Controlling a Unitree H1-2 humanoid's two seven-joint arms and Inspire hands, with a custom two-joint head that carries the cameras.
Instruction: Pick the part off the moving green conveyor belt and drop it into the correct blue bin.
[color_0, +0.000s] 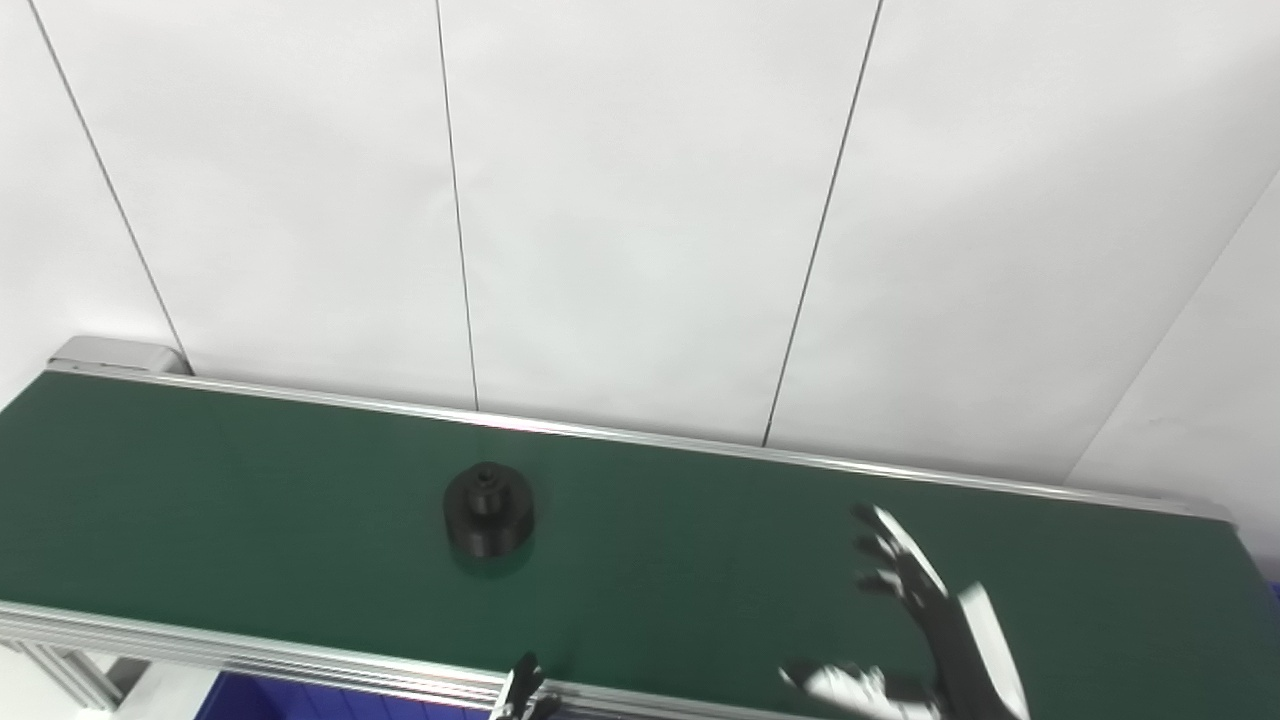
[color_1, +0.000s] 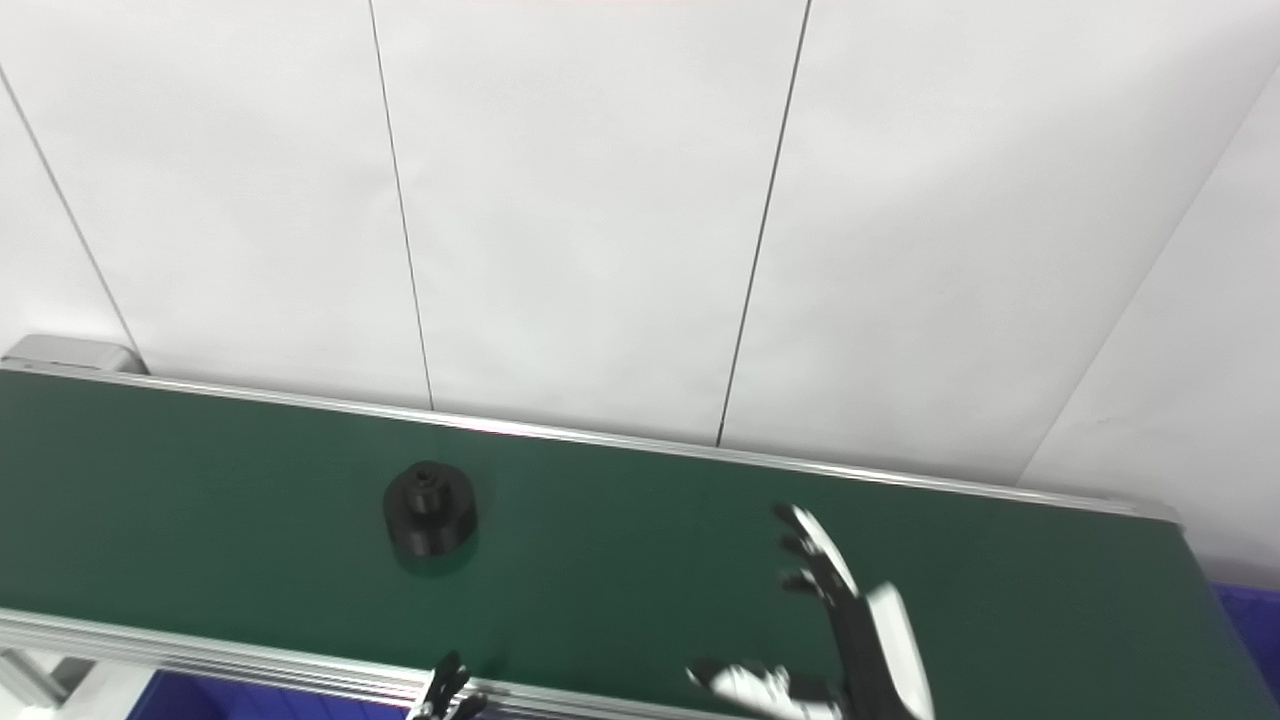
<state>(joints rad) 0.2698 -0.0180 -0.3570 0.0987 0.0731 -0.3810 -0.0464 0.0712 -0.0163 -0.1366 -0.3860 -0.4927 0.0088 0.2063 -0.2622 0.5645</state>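
**Right hand spread over the belt, black part lying apart to the left**

Nearest the camera, at the bottom edge, the right hand (color_0: 925, 630) is seen raised over the near right part of the green conveyor belt (color_0: 250, 510), its fingers (color_0: 885, 535) spread wide and its thumb held out to the left; nothing is held in it. Only the fingertips of the left hand (color_0: 522, 692) are shown, at the belt's near rail around mid-width, so whether that hand is wide or closed cannot be told.

Most of the lower picture is filled by the belt, which is bordered by a silver aluminium frame (color_0: 300, 665) along the near side and a thin rail along the far side. Behind it, a white panelled wall (color_0: 640, 200) with thin dark seams is seen. A strip of blue bin (color_0: 300, 700) is visible below the near frame at left, and another sliver of blue at the far right edge.

The part (color_0: 488, 508), a round black piece with a raised hub and a centre hole, is set flat on the belt left of centre, well apart from both hands.
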